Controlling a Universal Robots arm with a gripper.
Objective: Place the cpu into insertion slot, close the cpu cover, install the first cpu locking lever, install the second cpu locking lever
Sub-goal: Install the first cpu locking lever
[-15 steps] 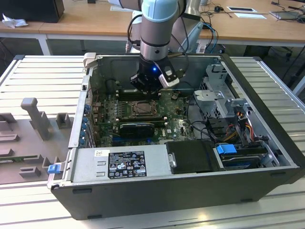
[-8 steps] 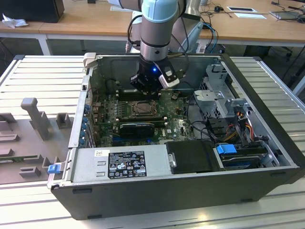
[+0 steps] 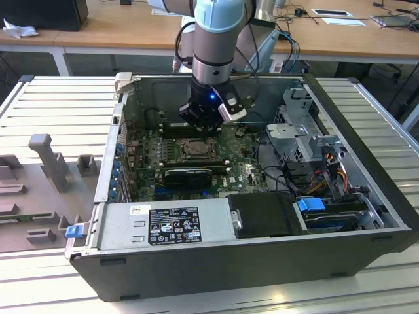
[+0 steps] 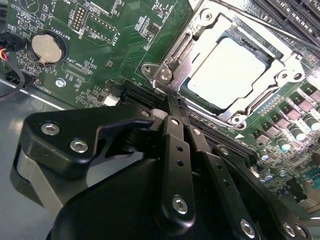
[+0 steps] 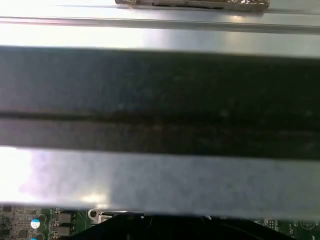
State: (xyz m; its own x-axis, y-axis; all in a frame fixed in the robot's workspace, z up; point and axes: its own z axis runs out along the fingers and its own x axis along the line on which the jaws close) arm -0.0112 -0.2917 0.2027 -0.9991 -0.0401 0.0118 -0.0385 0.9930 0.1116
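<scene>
In the exterior view, the arm's gripper (image 3: 204, 124) hangs low inside the open computer case (image 3: 366, 196), just over the far edge of the insertion slot (image 3: 193, 150) on the green motherboard (image 3: 147, 167), towards that view's left of the case's middle. The case sits on a ribbed metal tabletop (image 3: 59, 91).

In the second wrist view, the cpu (image 4: 227, 70) lies seated in the insertion slot (image 4: 172, 50), its pale top showing through the cut-out of the cpu cover (image 4: 252, 42), which lies flat over it. The jaws are drawn together and hold nothing, their tips meeting just beside the socket's corner, close to a locking lever (image 4: 260, 25) running along the far side. By this evidence the work stands at the levers; a good push would stay on the lever's thin bar, clear of the cover and the small parts nearby.

In the first wrist view, a dark band crosses a grey metal wall (image 5: 160, 180).
</scene>
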